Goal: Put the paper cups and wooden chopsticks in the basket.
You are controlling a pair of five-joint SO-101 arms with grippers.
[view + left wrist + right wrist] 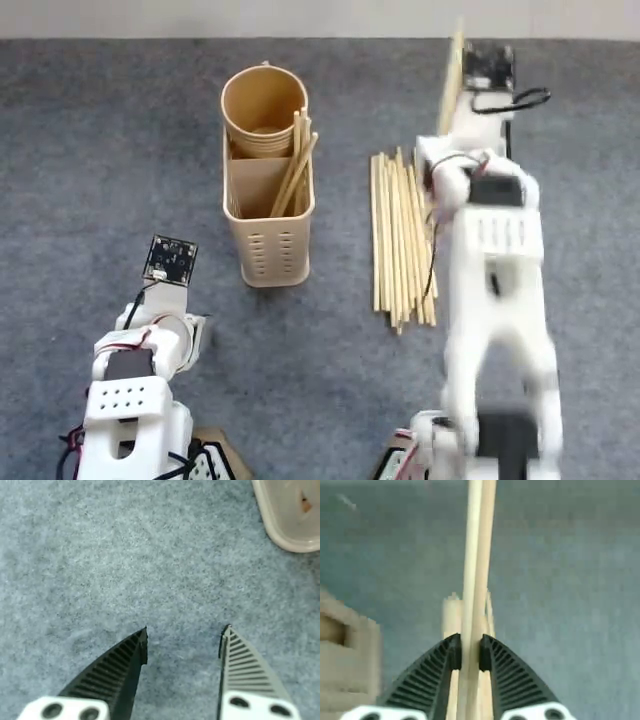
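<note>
Gripping two chopsticks point(477, 555) tight by the table's far edge, the right gripper point(470, 652) looks mid-carry, next needing a swing over to the basket point(270, 255), cups point(262, 100) already inside, while the left gripper point(182, 640) hangs agape.

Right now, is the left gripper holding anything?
No. The left gripper stands open above the carpet with nothing in it.

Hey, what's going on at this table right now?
The right gripper is shut on a couple of wooden chopsticks, held up near the pile lying on the grey mat beside the basket. The basket already holds paper cups and a few sticks. The left gripper hangs open over the mat, empty.
</note>
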